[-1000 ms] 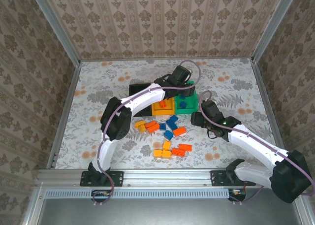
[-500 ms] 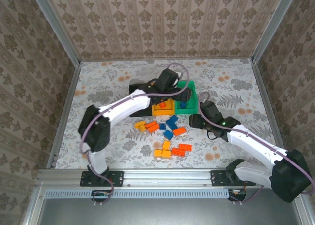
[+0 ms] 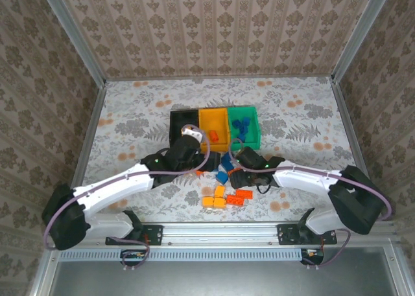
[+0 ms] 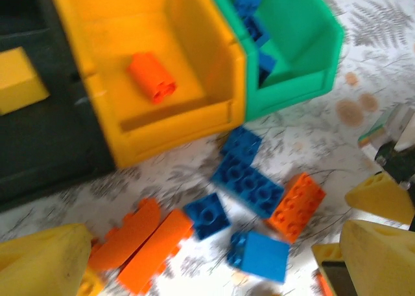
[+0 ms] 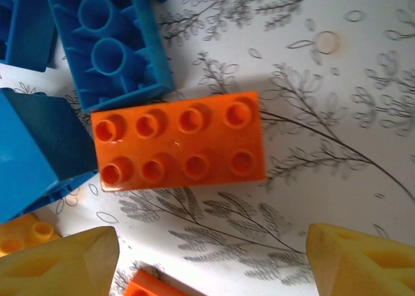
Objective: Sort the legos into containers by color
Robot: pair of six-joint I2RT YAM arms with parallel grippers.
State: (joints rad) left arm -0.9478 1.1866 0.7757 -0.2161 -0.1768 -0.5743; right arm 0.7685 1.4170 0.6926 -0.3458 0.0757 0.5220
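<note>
Legos (image 3: 224, 197) lie loose on the table (image 3: 130, 108) just before the containers (image 3: 227, 122); both arms reach over them, only the right one low, left gripper (image 4: 207, 254) and right gripper (image 5: 211, 260) spread wide, empty; black bin (image 4: 52, 153) holds a yellow brick (image 4: 19, 82); yellow bin (image 4: 175, 124), a red-orange piece (image 4: 150, 77); green bin (image 4: 305, 82), blue bricks (image 4: 249, 4).

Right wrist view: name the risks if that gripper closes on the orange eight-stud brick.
1. The orange brick lies right against a blue block at one short end, so the open right gripper could pinch or drag blue along with it.
2. The left gripper hovers open over the same loose bricks, and the top view shows the two grippers close together; they might bump.
</note>
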